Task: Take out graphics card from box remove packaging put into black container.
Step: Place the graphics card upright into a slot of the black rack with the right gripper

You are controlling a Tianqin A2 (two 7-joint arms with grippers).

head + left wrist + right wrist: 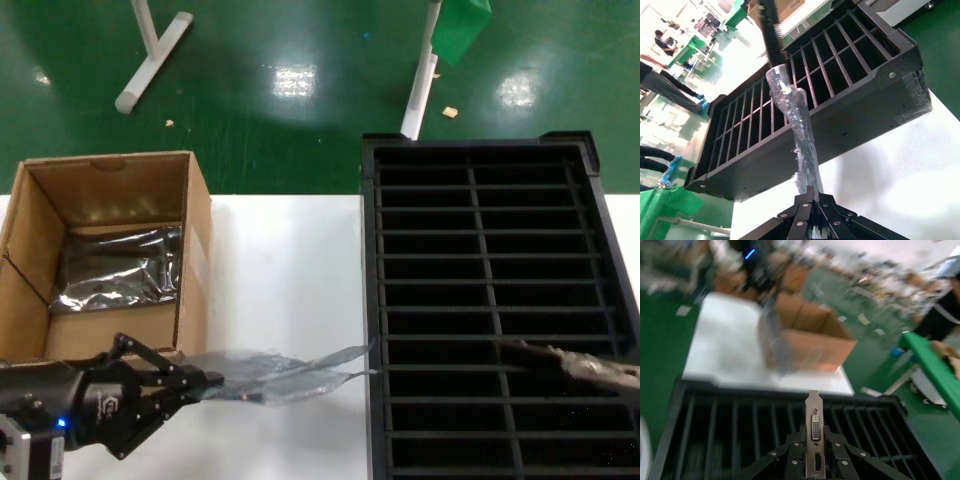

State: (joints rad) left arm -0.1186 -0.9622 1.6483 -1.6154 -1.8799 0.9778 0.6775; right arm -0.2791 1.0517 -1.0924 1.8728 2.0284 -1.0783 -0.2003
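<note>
The left gripper [200, 381], at the near-left part of the white tabletop [290, 260], is closed on one end of the translucent grey-silver crinkly anti-static plastic bag [280, 373]. The bag hangs out flat from the fingers toward the left wall of the large black plastic ribbed crate [372, 300], its far end reaching that wall. It appears empty and limp. It is judged light, soft and slippery; a firm pinch near 1 edge, as held now, suits it.

The right gripper [814, 447] is closed on the thin flat dark graphics card with the narrow silver metal end bracket [814, 412]. The right wrist view shows the bracket upright between the fingers, above the crate's slots. In the head view the right gripper [585, 368] is over the near-right part of the crate.

The card is judged stiff, fairly light and fragile. Grip belongs on the board edges or bracket, never on components, and the card must stay parallel to the thin ribs when lowered into 1 narrow slot.

The brown cardboard carton with upright flaps [195, 250] stands at the far-left edge of the tabletop; a second shiny grey bag [120, 270] lies inside it.
</note>
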